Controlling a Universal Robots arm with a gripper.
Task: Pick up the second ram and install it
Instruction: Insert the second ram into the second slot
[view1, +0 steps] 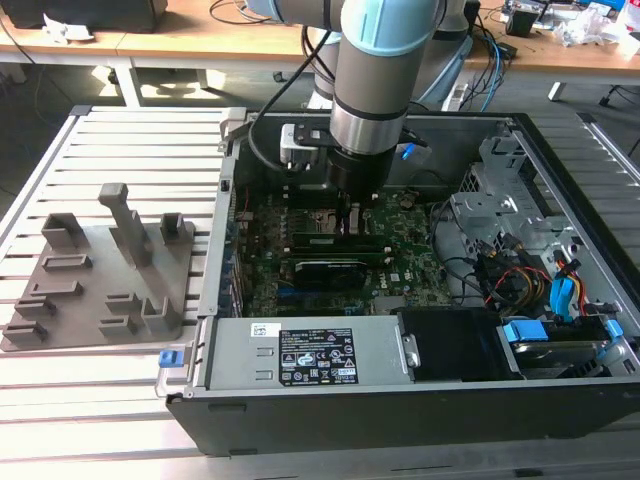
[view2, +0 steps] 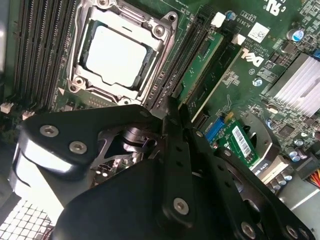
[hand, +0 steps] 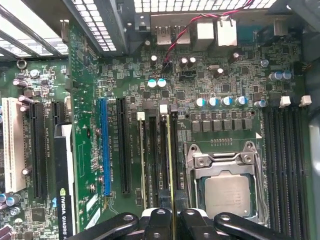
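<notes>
Inside open black computer case, black two-fingered gripper clamped on thin green RAM stick, edge-on over memory slot beside silver CPU socket. Seating step; straight downward press needed.

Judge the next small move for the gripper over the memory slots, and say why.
Probably a short, straight push down. In the first wrist view the gripper looks shut on the second ram, seen edge-on and lined up along a slot beside the CPU socket. Whether it is seated cannot be told, so easing down gently seems safest.
</notes>
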